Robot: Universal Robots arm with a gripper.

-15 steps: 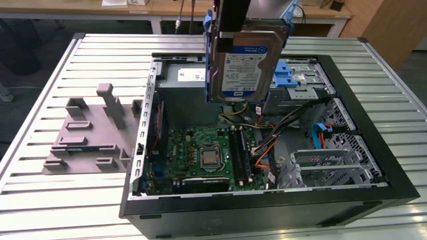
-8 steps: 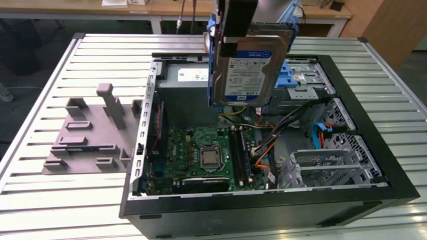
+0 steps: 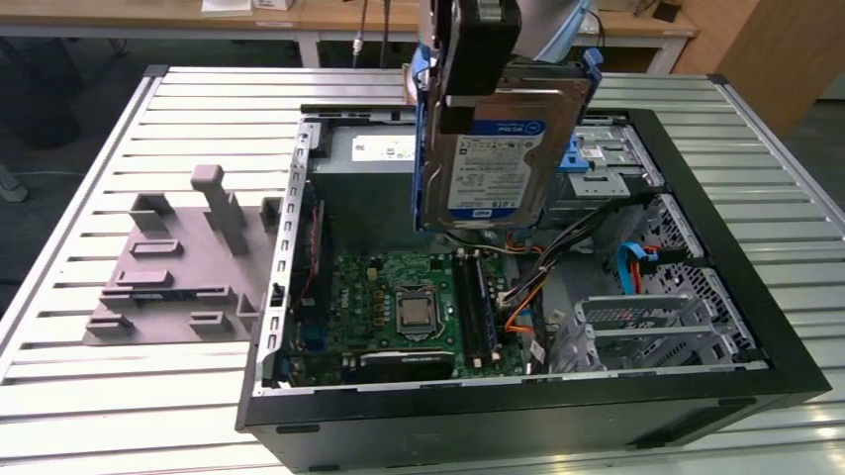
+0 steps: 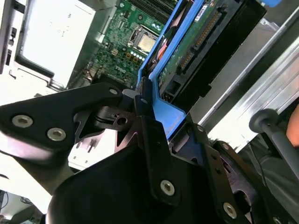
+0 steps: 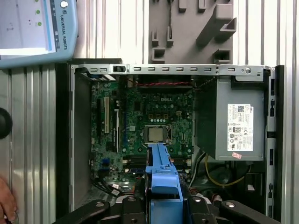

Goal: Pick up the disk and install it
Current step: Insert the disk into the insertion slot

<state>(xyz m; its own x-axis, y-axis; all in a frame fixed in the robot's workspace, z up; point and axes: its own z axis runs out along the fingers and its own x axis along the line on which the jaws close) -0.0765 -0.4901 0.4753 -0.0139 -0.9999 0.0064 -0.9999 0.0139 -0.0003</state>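
Note:
The disk [image 3: 502,163], a silver hard drive with a white-and-blue label in a blue carrier frame, hangs upright above the open computer case [image 3: 528,401]. My gripper [image 3: 478,59] is shut on its upper end, one black finger lying across the label. In the second wrist view the gripper [image 4: 154,109] clamps the blue frame [image 4: 170,116], and the drive's green circuit side [image 4: 196,42] shows beyond it. In the first wrist view the blue frame [image 5: 161,172] sticks out from the gripper [image 5: 161,203] over the motherboard [image 5: 149,121].
Inside the case are the motherboard [image 3: 396,307], a grey power-supply box [image 3: 370,153] and a metal drive cage [image 3: 614,163] with cables. A grey moulded fixture [image 3: 178,257] lies on the slatted table. A pendant [image 5: 32,28] and a person's hand [image 5: 5,200] sit beside the case.

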